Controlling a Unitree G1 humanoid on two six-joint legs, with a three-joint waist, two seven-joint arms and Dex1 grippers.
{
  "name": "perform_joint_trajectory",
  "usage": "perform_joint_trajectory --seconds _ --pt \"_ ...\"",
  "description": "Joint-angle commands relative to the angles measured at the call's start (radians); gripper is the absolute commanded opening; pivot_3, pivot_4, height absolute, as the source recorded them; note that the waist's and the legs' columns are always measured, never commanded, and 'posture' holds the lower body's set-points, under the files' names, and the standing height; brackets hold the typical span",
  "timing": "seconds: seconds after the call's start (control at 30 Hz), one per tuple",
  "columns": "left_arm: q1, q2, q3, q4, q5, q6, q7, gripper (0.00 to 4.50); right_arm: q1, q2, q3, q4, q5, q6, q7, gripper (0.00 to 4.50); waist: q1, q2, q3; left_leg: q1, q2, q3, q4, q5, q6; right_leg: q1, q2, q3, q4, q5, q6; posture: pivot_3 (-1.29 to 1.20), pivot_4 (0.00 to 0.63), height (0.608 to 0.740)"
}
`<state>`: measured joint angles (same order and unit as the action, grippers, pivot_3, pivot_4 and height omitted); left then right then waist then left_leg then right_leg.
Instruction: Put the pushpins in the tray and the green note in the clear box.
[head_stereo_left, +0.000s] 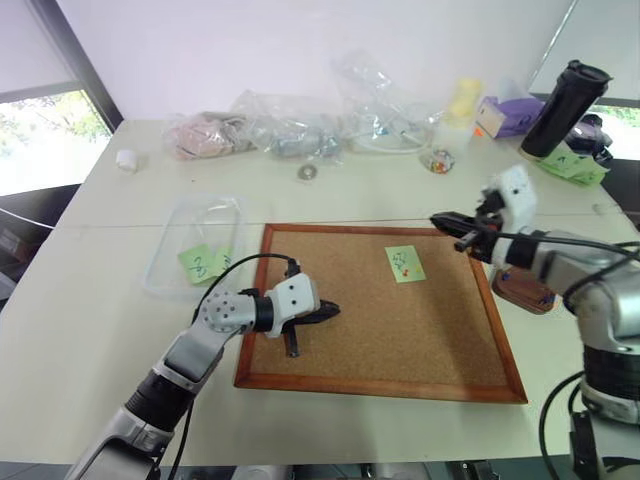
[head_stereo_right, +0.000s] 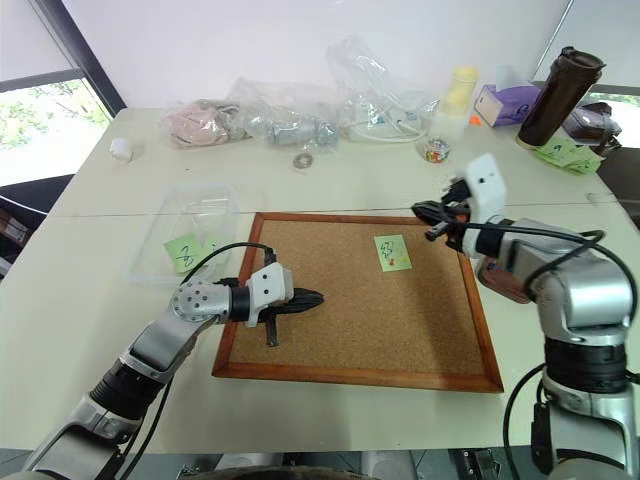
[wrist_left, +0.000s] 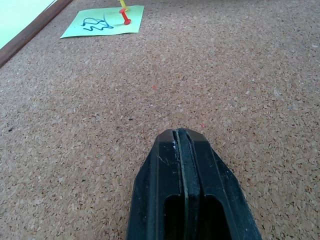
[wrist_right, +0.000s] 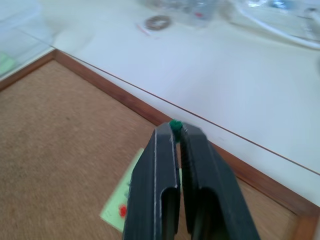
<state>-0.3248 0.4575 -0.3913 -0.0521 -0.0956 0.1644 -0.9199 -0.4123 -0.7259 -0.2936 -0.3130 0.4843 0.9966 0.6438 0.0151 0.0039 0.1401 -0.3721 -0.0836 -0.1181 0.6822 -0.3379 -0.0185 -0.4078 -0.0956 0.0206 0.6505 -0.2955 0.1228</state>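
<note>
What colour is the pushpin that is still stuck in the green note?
Red; the pushpin in the green note shows best in the left wrist view.

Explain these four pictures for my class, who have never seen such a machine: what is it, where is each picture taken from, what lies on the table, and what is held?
This is a two-armed humanoid robot; each arm ends in a tool of two black fingers. The two wide pictures come from its head, looking down over the arms. The two close ones come from cameras on its wrists.

On the pale table lies a wood-framed corkboard with a small light-green paper note and a red pushpin in it. Beside the board's left edge is a clear plastic box with green notes inside. A reddish-brown oval tray lies under the right arm.

The left tool is shut on nothing, over the board. The right tool pinches a tiny green pushpin at its tips.
</note>
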Motion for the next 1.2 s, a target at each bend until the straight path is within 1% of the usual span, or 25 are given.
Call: perform_joint_trajectory --seconds 0.03,0.13,0.23,0.33,0.5,0.67,0.77,0.9,1.0,1.03,1.07,1.2 --pt "0.031 0.011 -0.042 0.067 0.044 0.014 -0.018 0.00 0.099 -0.097 -0.177 -0.017 0.009 0.024 0.008 0.05 0.004 0.000 0.000 0.000 0.000 -0.001 0.000 0.000 0.000 0.000 0.000 0.000 0.000 0.000 0.000 0.00 0.150 0.740" --pt "0.029 0.006 -0.046 0.079 0.045 0.006 -0.021 0.00 0.199 -0.141 -0.225 0.008 -0.001 0.000 0.025 0.05 -0.001 0.001 -0.001 0.000 -0.002 0.000 0.000 0.000 0.001 0.001 -0.001 0.000 -0.001 0.000 0.000 0.00 0.150 0.740" --pt "0.025 0.002 -0.046 0.093 0.046 -0.004 -0.025 0.00 0.293 -0.157 -0.262 0.045 -0.013 -0.037 0.040 0.05 -0.002 0.002 -0.002 0.003 -0.002 0.000 0.000 0.000 0.001 0.003 -0.001 0.000 -0.001 0.000 0.000 0.00 0.150 0.740" --pt "0.023 0.000 -0.047 0.106 0.046 -0.012 -0.032 0.00 0.351 -0.152 -0.276 0.095 -0.020 -0.089 0.057 0.05 -0.002 0.003 -0.002 0.004 -0.002 0.000 0.000 0.000 0.001 0.005 -0.001 0.001 -0.001 0.000 0.000 0.00 0.150 0.740" --pt "0.020 -0.004 -0.051 0.117 0.052 -0.025 -0.035 0.00 0.392 -0.135 -0.266 0.185 -0.028 -0.163 0.058 0.05 -0.001 0.004 -0.003 0.004 -0.002 0.001 0.000 0.000 0.001 0.005 -0.001 0.001 -0.001 0.000 0.000 0.00 0.150 0.740" --pt "0.022 -0.005 -0.051 0.116 0.054 -0.028 -0.031 0.00 0.387 -0.117 -0.249 0.244 -0.032 -0.213 0.053 0.05 -0.001 0.005 -0.004 0.005 -0.002 0.001 0.000 0.000 0.001 0.005 -0.001 0.001 -0.001 0.000 0.000 0.00 0.150 0.740" --pt "0.024 -0.006 -0.051 0.115 0.056 -0.030 -0.028 0.00 0.385 -0.112 -0.221 0.296 -0.060 -0.262 0.042 0.05 -0.001 0.006 -0.004 0.005 -0.002 0.000 0.000 0.000 0.001 0.005 -0.001 0.001 -0.001 0.000 0.000 0.00 0.150 0.740" --pt "0.026 -0.007 -0.051 0.111 0.058 -0.029 -0.026 0.00 0.378 -0.098 -0.218 0.309 -0.042 -0.270 0.051 0.05 -0.001 0.006 -0.005 0.005 -0.002 0.000 0.000 0.000 0.001 0.005 -0.001 0.001 -0.001 0.000 0.000 0.00 0.150 0.740" --pt "0.027 -0.008 -0.051 0.107 0.059 -0.027 -0.025 0.00 0.385 -0.097 -0.211 0.323 -0.048 -0.279 0.053 1.00 -0.001 0.007 -0.005 0.005 -0.002 0.000 0.000 0.000 0.001 0.005 -0.001 0.001 -0.001 0.000 0.000 0.00 0.150 0.740" --pt "0.027 -0.008 -0.051 0.107 0.060 -0.027 -0.025 0.00 0.387 -0.098 -0.210 0.325 -0.048 -0.281 0.053 1.46 0.000 0.007 -0.005 0.005 -0.002 0.000 0.000 0.000 0.001 0.006 -0.001 0.001 -0.001 0.000 0.000 0.00 0.150 0.740" --pt "0.026 -0.009 -0.051 0.107 0.060 -0.026 -0.024 0.00 0.388 -0.097 -0.211 0.324 -0.045 -0.279 0.053 2.04 0.000 0.007 -0.005 0.005 -0.002 0.000 0.000 0.000 0.001 0.006 -0.001 0.001 -0.001 0.000 0.000 0.00 0.150 0.740" --pt "0.025 -0.010 -0.050 0.108 0.061 -0.024 -0.024 0.00 0.395 -0.098 -0.217 0.299 -0.023 -0.268 0.066 4.11 -0.001 0.007 -0.005 0.005 -0.002 0.000 0.000 0.000 0.001 0.006 -0.001 0.001 -0.001 0.000 0.000 0.00 0.150 0.740"
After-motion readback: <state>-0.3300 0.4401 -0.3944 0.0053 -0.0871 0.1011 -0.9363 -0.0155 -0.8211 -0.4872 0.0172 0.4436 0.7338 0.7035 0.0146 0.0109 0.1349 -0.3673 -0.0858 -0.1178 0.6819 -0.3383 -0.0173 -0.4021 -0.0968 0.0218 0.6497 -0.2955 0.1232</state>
